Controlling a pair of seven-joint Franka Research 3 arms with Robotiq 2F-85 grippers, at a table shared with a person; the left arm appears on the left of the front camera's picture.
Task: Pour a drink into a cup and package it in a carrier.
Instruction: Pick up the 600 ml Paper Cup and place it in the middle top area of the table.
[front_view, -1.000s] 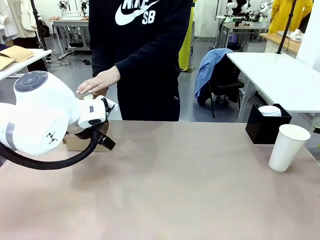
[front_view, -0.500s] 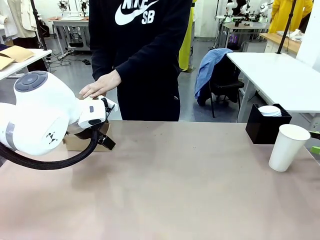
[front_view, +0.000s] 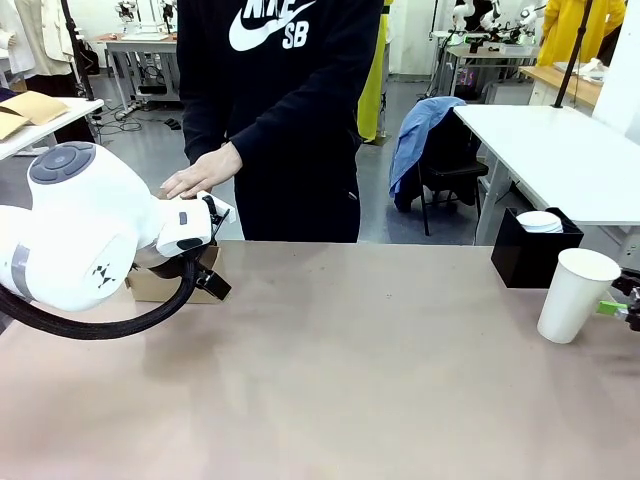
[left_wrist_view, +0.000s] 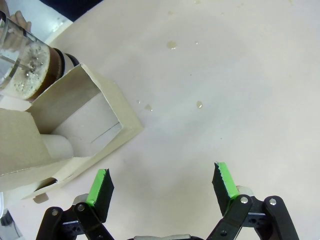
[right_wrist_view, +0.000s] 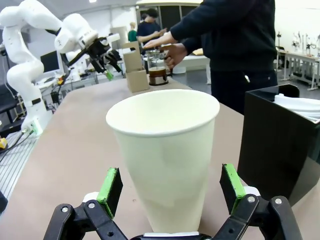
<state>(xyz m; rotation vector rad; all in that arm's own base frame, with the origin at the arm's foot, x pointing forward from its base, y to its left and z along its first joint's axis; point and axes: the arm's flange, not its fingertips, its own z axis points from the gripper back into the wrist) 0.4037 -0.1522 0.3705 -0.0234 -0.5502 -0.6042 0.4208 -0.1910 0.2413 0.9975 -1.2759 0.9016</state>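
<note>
bright, even indoor light, soft shadows, sharp focus, wide-angle bending in wrist views.

Carrier (front_view: 150, 288) half behind left arm (front_view: 70, 240), right claw (front_view: 620, 300) edge-cropped

Beige table (front_view: 380, 380): cup (front_view: 577, 294), carrier (front_view: 150, 286), pitcher (right_wrist_view: 158, 74), black box (front_view: 525, 257)

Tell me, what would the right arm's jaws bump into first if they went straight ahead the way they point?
The white paper cup. It stands dead ahead, in the gap between the open jaws, though how near is hard to judge. The black box sits off to one side.
</note>
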